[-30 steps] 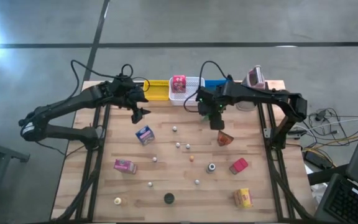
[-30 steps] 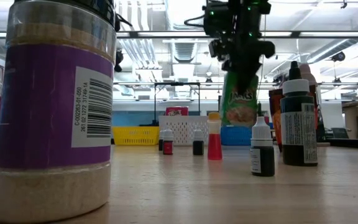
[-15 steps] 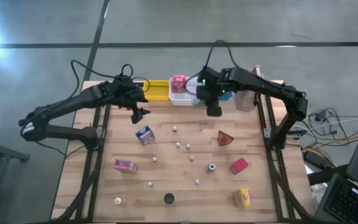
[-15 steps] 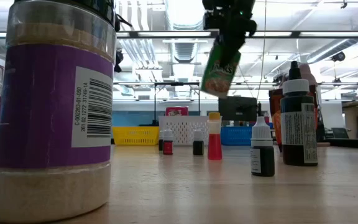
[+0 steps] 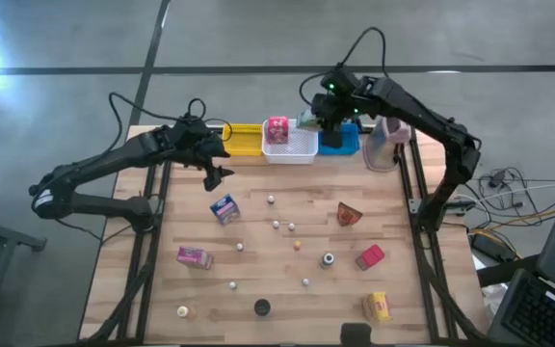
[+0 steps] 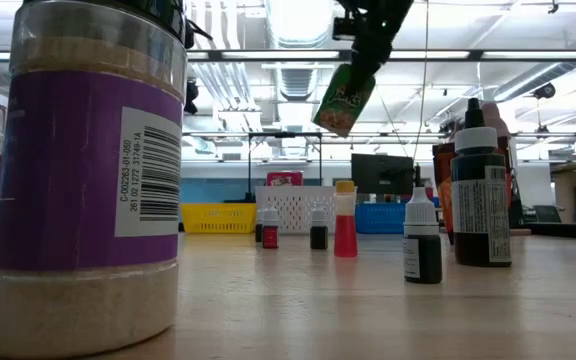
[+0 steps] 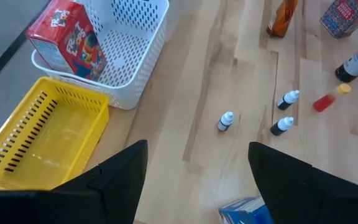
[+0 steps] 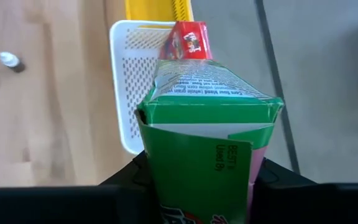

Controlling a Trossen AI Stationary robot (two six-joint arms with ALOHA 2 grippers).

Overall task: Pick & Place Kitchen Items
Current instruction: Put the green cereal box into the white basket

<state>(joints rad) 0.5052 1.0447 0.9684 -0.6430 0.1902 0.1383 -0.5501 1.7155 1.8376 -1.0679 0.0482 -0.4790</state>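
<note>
Now my right gripper (image 5: pixel 332 123) clamps the green packet (image 8: pixel 205 138) high above the white bin (image 5: pixel 290 146) and blue bin (image 5: pixel 347 145), mid-carry; next I judge lowering and release, while my left gripper (image 5: pixel 212 166) waits open

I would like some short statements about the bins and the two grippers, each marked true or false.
1. The right gripper holds a green packet up in the air. True.
2. The yellow bin has a red box in it. False: it is empty; the red box stands in the white bin.
3. The left gripper is open and holds nothing. True.
4. The white bin sits between the yellow bin and the blue bin. True.
5. The green packet lies on the table. False: it hangs above it.
</note>
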